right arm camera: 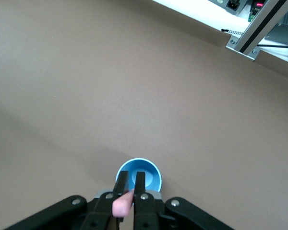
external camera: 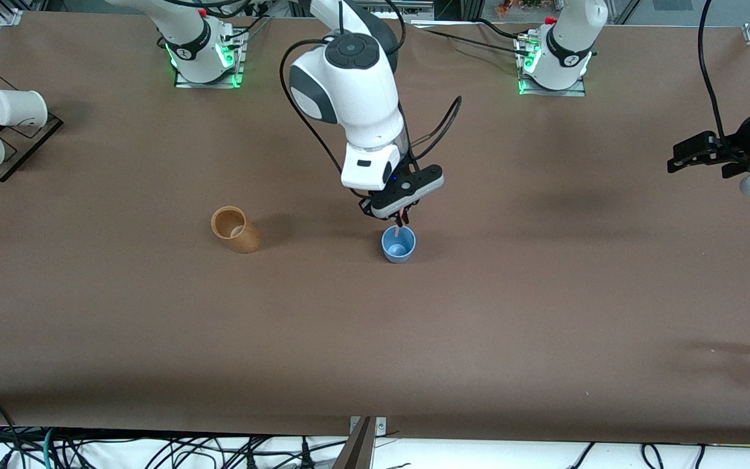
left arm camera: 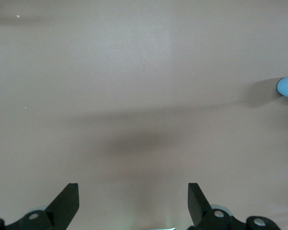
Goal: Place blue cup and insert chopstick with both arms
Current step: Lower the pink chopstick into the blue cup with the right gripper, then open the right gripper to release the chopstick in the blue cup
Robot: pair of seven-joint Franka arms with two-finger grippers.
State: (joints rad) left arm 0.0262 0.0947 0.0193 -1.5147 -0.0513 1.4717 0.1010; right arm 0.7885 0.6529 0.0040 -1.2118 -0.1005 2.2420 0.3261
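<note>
The chopstick (external camera: 403, 221) is pinched near its upper end in the right tool (external camera: 402, 217), hanging over the mouth of the blue cup (external camera: 398, 244), which stands upright mid-surface (external camera: 544, 293). Being thin, stiff and light, it is judged best held high, so the lower tip can be lowered freely; the small cup could be tipped easily. The left tool (left arm camera: 133, 203) waits wide and empty at its own end.

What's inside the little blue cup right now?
The blue cup looks empty; its blue bottom shows. The chopstick hangs just above its rim, pinched in the shut right pincer. From the right wrist view, the pincer fingers cover part of the inside.
</note>
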